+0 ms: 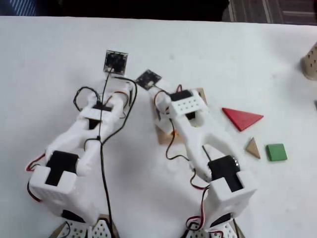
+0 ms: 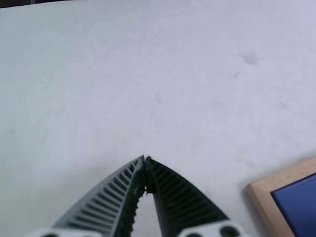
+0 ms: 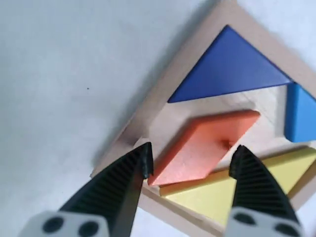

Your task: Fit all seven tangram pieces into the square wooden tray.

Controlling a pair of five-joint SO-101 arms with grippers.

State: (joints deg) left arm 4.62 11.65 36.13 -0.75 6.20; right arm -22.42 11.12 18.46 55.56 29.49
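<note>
On the left, the left gripper (image 2: 146,167) hangs over bare white table (image 1: 59,59), its ribbed fingers pressed together at the tips with nothing between them; a corner of the wooden tray (image 2: 264,197) lies just beside it. Next along, the right gripper (image 3: 192,160) hovers over the tray (image 3: 163,98) with its fingers spread wide, one on each side of an orange parallelogram (image 3: 205,145) and holding nothing. That piece sits askew on the tray floor against a yellow triangle (image 3: 232,190). A dark blue triangle (image 3: 229,66) fills a corner, with a lighter blue piece (image 3: 298,113) beside it. Further right, loose on the table, lie a red triangle (image 1: 242,119), a small tan triangle (image 1: 253,148) and a green square (image 1: 276,151).
</note>
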